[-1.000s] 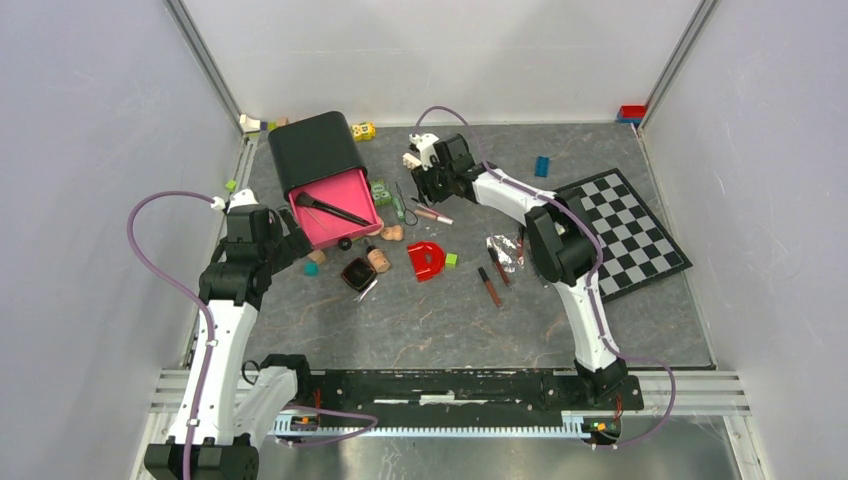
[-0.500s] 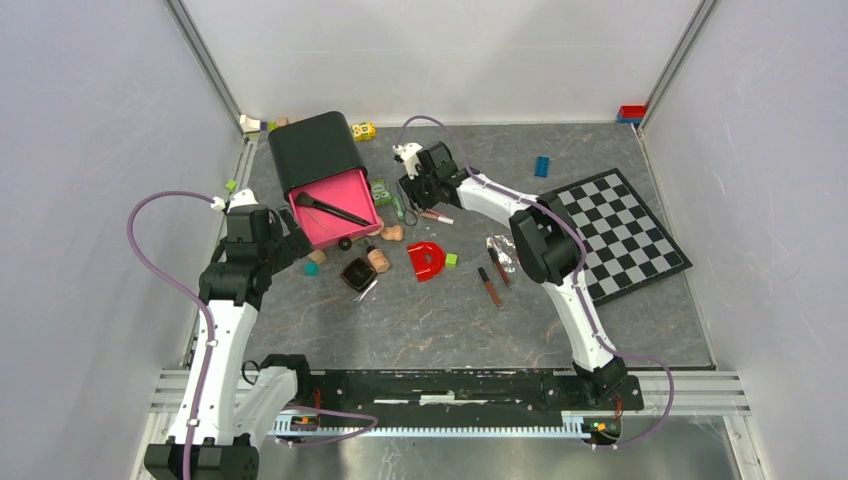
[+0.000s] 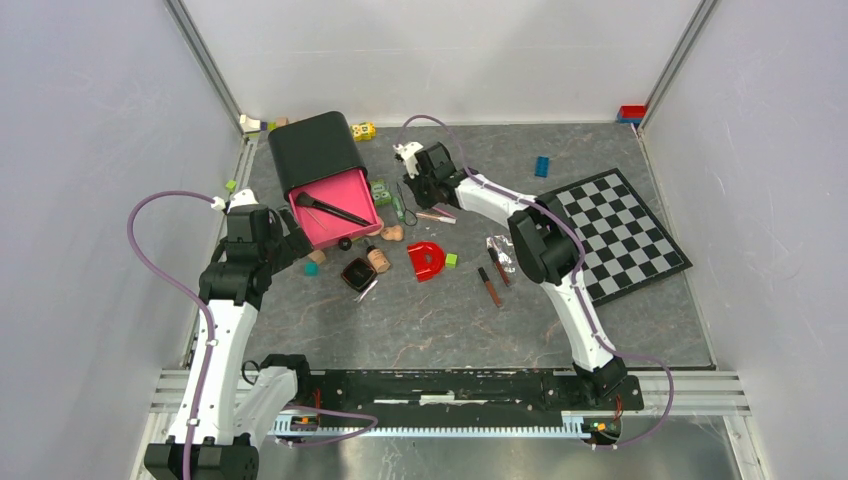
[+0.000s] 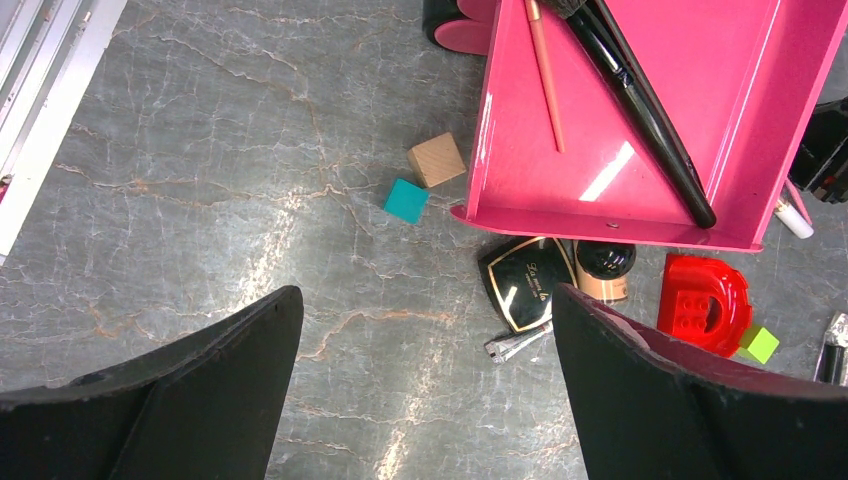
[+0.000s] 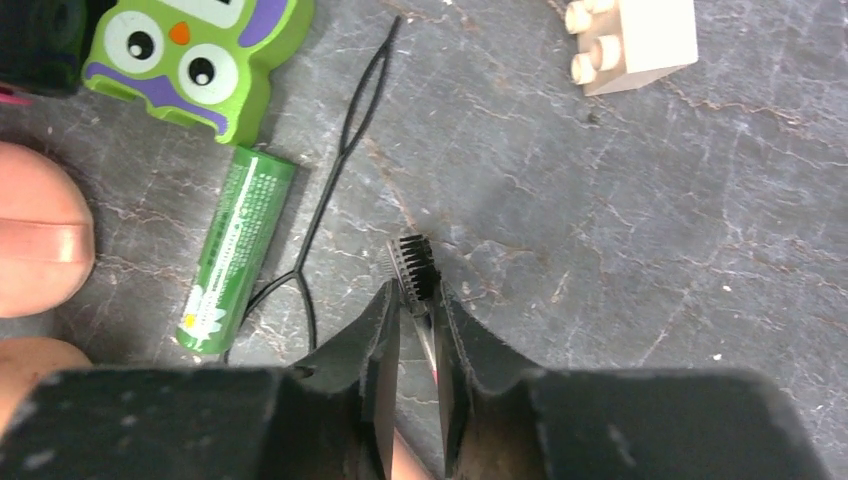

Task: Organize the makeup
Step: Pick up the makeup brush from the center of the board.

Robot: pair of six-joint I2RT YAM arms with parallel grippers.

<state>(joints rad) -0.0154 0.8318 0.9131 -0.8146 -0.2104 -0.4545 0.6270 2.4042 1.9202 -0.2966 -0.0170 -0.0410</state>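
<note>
Pink-white pencil [image 5: 416, 270] lying flat on the desk [image 5: 620, 230], far half, about midway between left and right edges. Long axis running roughly left–right, bristle end pointing toward the left edge. Right claw [image 5: 415, 295] nearly closed, pinching the shaft just behind the bristles. Left claw [image 4: 425, 295] hanging wide open near the left edge, holding nothing.

Grey marbled table [image 3: 420, 320], pink tray [image 3: 325, 228], checkerboard [image 3: 625, 235], red D-shaped piece [image 3: 427, 260], black compact [image 3: 356, 273]
</note>
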